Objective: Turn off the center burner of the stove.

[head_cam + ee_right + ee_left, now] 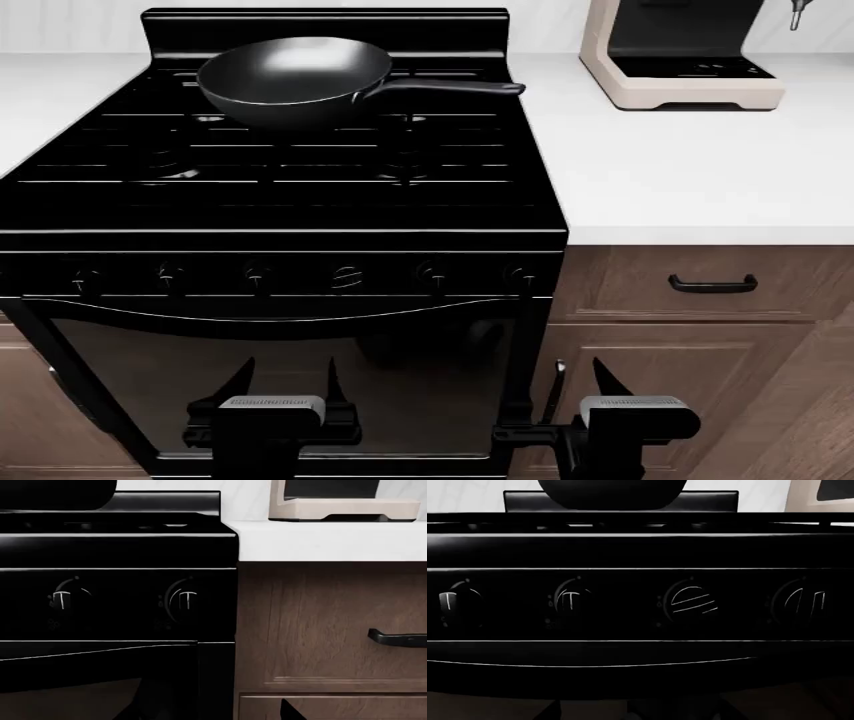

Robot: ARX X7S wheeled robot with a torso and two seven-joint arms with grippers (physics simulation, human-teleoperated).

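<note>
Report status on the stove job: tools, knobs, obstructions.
Both tools low before the oven door, off the stove; left tool and right tool open, empty. One knob turned, others straight. Pan on back grate, clear of knobs.

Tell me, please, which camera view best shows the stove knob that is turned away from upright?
The left wrist view: the turned knob is large and clear, its ridges plainly slanted beside upright neighbours. The head view shows the same knob small and dim in the stove panel's row. The right wrist view shows only two upright knobs, not this one.
</note>
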